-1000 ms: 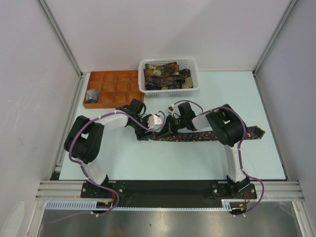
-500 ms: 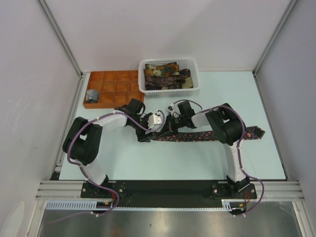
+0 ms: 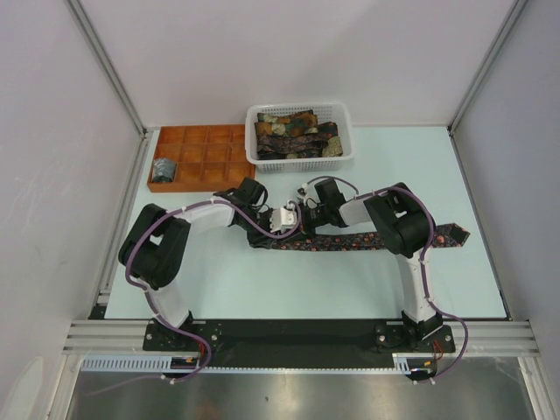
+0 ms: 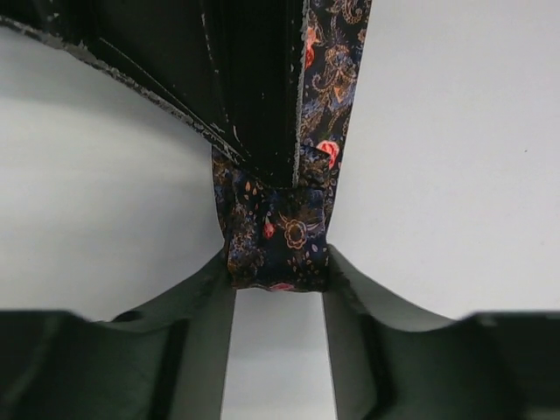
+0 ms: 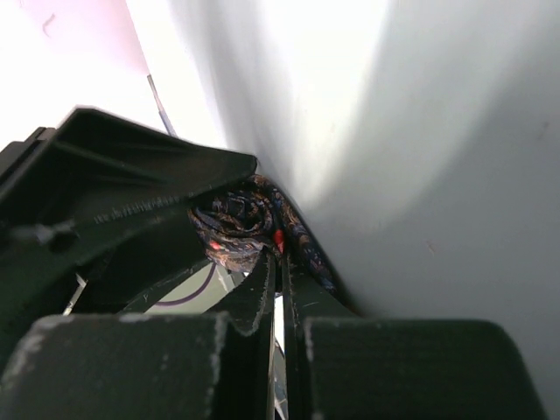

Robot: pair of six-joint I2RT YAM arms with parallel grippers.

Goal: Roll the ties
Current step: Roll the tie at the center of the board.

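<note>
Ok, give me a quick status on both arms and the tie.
Left gripper shut on the rolled end. Right gripper shut on the roll. Dark tie mostly unrolled on the table. Nothing in the way.

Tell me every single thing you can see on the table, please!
dark tie: one, black with pink-red marks, stretched across the table's middle, its left end rolled up.
basket: one, white mesh, far side, holding more ties, too jumbled to count, dark and green-gold.
tray: one, orange, many compartments, left of the basket.
rolled bundle: one, grey-dark, in the tray's left near compartment.
table: one, pale.
left claw: one, black, fingers either side of the roll.
right claw: one, black, shut on the rolled end.
</note>
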